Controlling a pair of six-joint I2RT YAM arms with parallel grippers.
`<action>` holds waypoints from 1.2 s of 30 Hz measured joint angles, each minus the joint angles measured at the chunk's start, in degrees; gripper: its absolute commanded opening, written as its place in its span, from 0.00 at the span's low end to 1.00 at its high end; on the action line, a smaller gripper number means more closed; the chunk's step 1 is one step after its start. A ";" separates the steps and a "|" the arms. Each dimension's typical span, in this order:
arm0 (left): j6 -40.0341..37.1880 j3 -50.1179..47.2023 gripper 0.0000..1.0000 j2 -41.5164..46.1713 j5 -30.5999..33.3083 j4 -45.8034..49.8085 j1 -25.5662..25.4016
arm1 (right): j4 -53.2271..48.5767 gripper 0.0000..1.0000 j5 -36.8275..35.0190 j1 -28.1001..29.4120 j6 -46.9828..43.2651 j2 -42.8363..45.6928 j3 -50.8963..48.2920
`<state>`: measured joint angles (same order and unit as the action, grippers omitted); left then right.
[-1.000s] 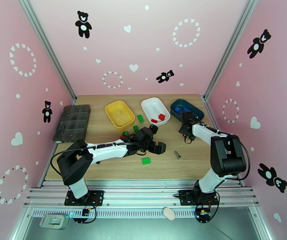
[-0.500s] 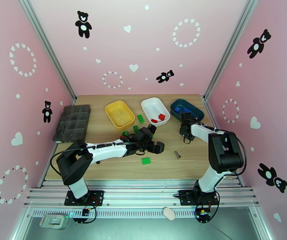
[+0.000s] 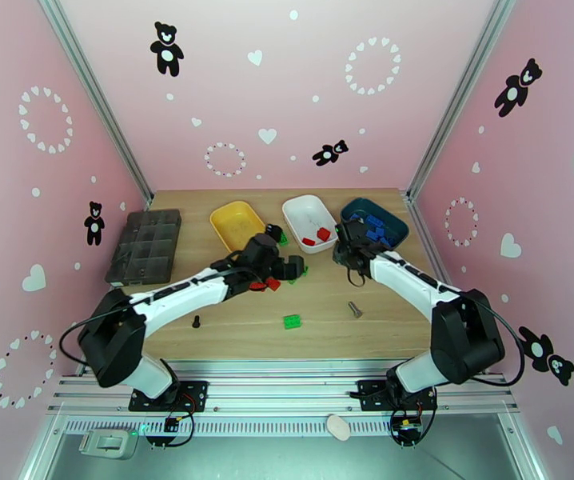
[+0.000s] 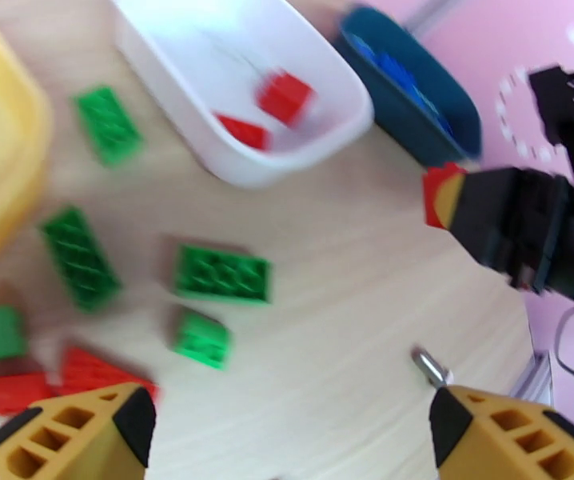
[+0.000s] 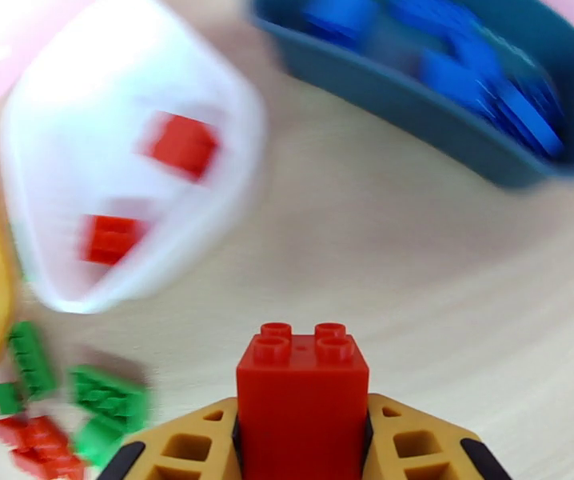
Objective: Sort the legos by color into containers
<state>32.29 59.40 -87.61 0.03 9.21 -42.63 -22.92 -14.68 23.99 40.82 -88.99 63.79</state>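
**A:** When that frame was grabbed, where did the sort stand?

**B:** Partway. The teal tub (image 5: 415, 126) at far right held a pile of blue bricks (image 5: 479, 66). The white tub (image 5: 87, 98) in the far middle had two red bricks (image 5: 183, 146). The yellow tub (image 3: 235, 222), leftmost of the three, looked bare as far as it showed.

**A:** Grippers?

**B:** The right gripper (image 5: 303, 426) was clamped on a red brick (image 5: 303, 378), studs up, fingers tight on its sides. It hung over the table (image 3: 327, 338), just near of the gap between the white and teal tubs. The left gripper (image 4: 287, 434) had its fingers wide apart with nothing between them. It was over the loose pile near of the yellow and white tubs.

**A:** What was left?

**B:** Every green, by my read. Several green bricks (image 4: 223, 274) lay loose on the table, plus a lone green brick (image 3: 292, 321) nearer the bases. A couple of loose red bricks (image 4: 15, 390) lay by the left fingers. I'd judge blues done, reds partly done, greens not started.

**A:** Anything else?

**B:** A screw (image 3: 354, 309) lay on the table, right of the lone green brick. Not ours to sort.
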 measured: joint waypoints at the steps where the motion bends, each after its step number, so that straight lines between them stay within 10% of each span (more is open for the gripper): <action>1: 0.15 -0.66 0.96 0.85 0.46 0.33 0.90 | -0.07 0.32 0.42 0.33 -0.59 -1.01 2.03; 16: 3.69 -12.66 0.95 8.39 3.06 2.95 7.06 | -8.02 0.57 3.85 1.07 -6.67 -24.24 31.23; 36: 7.26 -17.42 0.95 9.66 -1.14 0.79 14.10 | -8.46 0.58 5.60 10.08 -14.47 -13.73 22.71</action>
<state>39.55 41.98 -77.95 -1.10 10.00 -28.53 -31.38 -9.08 34.06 26.35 -102.72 86.50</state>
